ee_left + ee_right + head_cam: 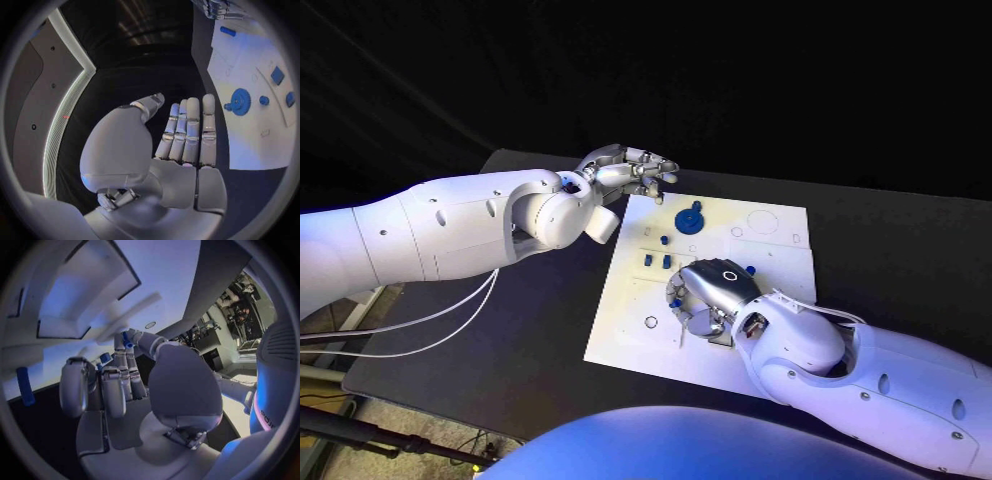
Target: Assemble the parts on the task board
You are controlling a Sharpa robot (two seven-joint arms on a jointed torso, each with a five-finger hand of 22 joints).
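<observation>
The right robot hand [708, 296] is pinching a small blue part [127, 339] over the task board [776, 255], risking slippage, while the left robot hand [629, 170] is hovering open.

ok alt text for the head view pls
A robot's right hand is held above a white task board on a black table, over small blue parts. Its left hand hovers at the board's far corner, near a blue gear.
</observation>
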